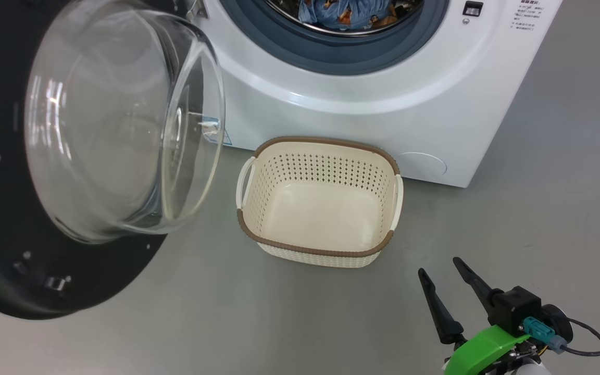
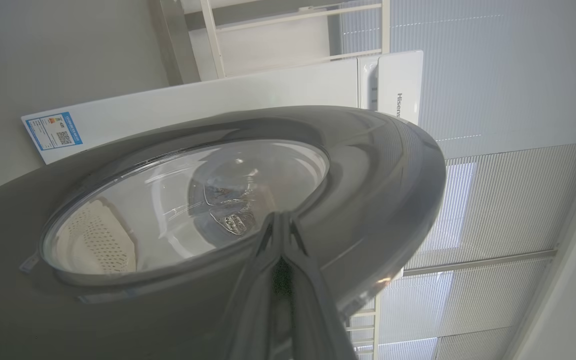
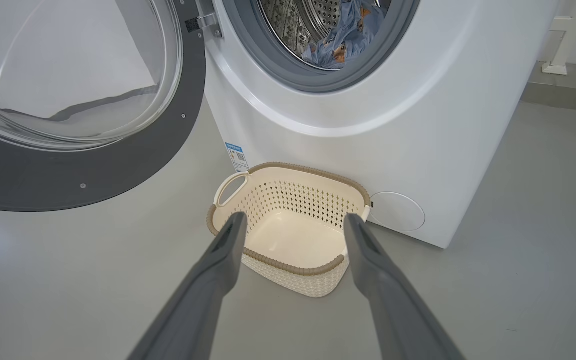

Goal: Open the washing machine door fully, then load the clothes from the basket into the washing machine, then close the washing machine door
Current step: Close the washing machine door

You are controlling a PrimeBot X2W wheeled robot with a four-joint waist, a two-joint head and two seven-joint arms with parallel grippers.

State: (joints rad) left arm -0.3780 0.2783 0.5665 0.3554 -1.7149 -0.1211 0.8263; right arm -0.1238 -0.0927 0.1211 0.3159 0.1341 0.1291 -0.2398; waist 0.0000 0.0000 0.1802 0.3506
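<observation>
basket point(image 1: 326, 141) empty on the floor point(image 1: 539, 208), clothes point(image 1: 347, 13) heaped in the washing machine point(image 1: 383, 104) near its seal point(image 1: 331, 57): the clenched left claw point(image 2: 280, 220), at the glossy rim of the washing machine door point(image 1: 112, 130), could skid off when it pushes, or a trailing edge could get pinched, right claw point(image 1: 439, 266) hanging released.

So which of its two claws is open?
The right gripper: its fingers stand spread apart near the basket, while the left gripper has them pressed together by the door.
</observation>
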